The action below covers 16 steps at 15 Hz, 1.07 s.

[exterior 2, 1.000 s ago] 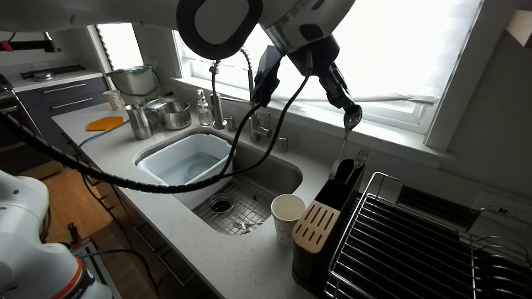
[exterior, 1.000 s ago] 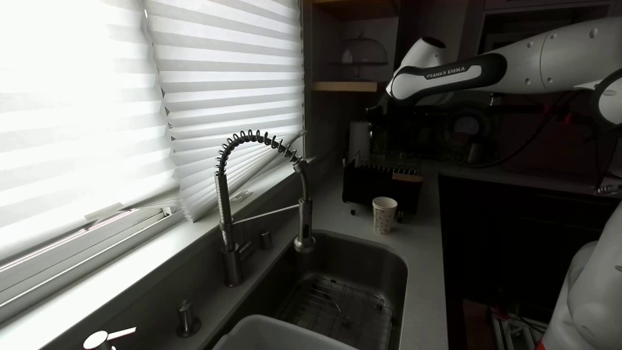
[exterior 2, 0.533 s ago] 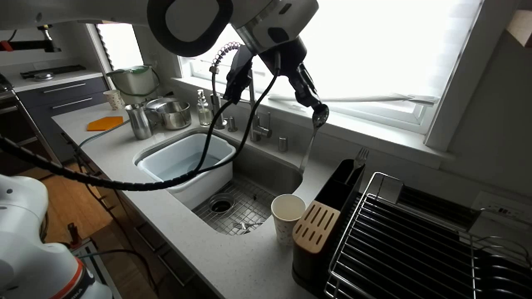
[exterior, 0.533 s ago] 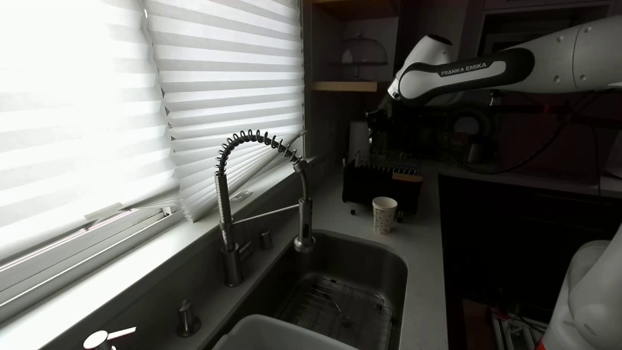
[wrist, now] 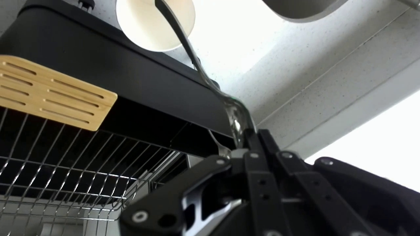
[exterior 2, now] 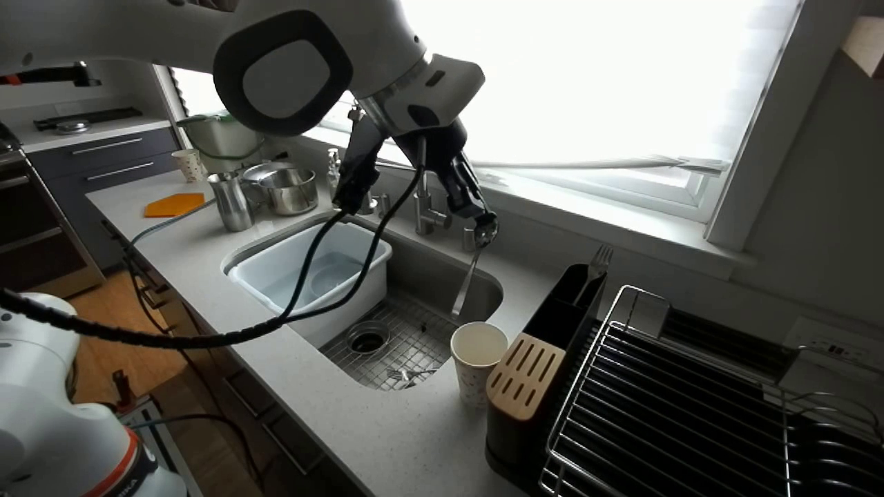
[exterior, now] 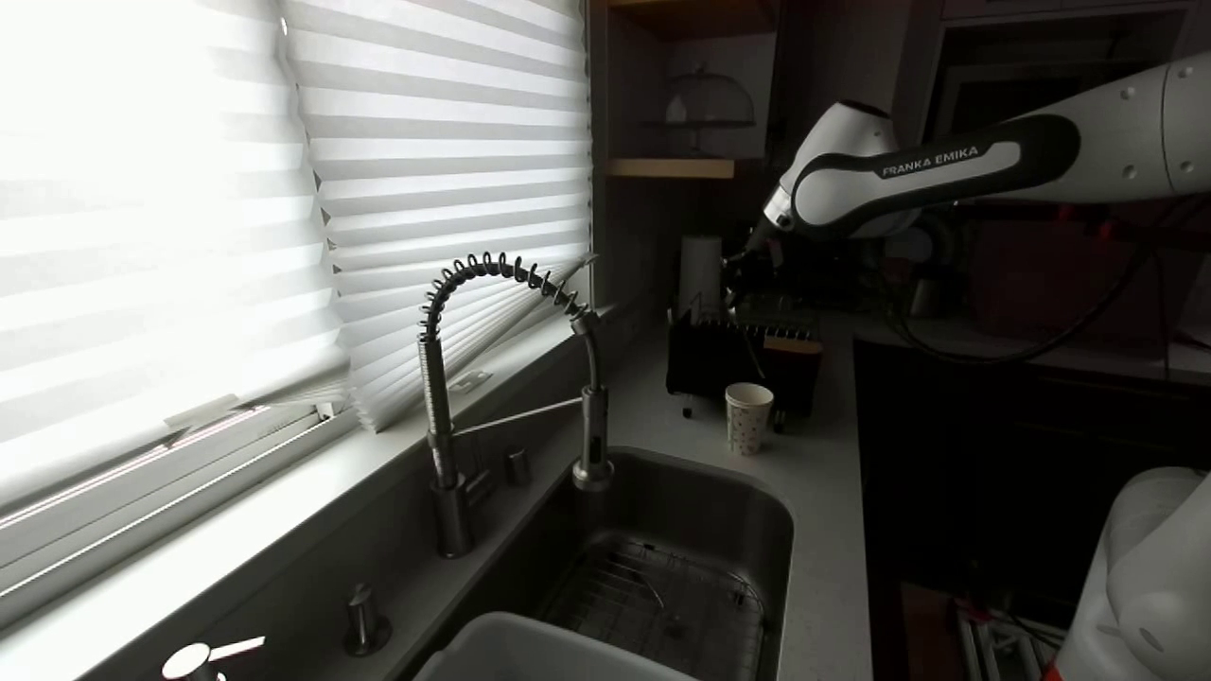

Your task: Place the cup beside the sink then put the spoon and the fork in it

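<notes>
As the tool [wrist: 258, 136], pinching the spoon [exterior 2: 467, 281] by its bowl, swings lower toward the cup [exterior 2: 475, 376] beside the sink [exterior 2: 442, 284], the handle's tip nears the rim; dropping the spoon in looks next, the fork [exterior 2: 595, 270] in the caddy [wrist: 137, 78] perhaps after.
</notes>
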Available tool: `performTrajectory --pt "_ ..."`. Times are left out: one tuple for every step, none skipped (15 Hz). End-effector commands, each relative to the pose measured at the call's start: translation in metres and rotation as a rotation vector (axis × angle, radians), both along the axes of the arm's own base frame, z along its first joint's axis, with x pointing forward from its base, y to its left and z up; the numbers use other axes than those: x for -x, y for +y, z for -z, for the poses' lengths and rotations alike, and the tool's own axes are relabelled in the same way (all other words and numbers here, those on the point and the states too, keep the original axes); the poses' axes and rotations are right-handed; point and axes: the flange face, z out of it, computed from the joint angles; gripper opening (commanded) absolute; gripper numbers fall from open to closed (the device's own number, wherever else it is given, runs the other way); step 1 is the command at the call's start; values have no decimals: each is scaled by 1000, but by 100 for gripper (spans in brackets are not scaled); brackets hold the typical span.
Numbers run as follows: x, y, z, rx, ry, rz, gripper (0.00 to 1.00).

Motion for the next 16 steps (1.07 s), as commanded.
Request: performTrajectory --pt "11 3 24 15 -32 -34 1" --pt "11 0 29 19 -53 -29 1" --pt "11 -2 33 22 -71 -25 1" --pt "12 -3 35 21 -89 -25 1" --pt "13 -4 38 26 -103 -25 1" --pt "13 -5 42 33 -103 -25 1" --pt "13 -5 48 45 -97 -30 1" --pt "14 -6 55 53 -88 -31 1" --pt "14 -7 61 51 -79 -31 1" --pt "15 -8 67 57 -82 -28 1" --pt "16 -9 73 53 -74 -28 1" --pt "16 -10 79 57 -78 -22 1" --pt "17 -11 85 53 -72 -19 1" --pt "17 -12 91 50 -66 -17 1" --pt "17 -13 97 52 -61 -12 1" --pt "16 -14 103 48 -59 -8 1"
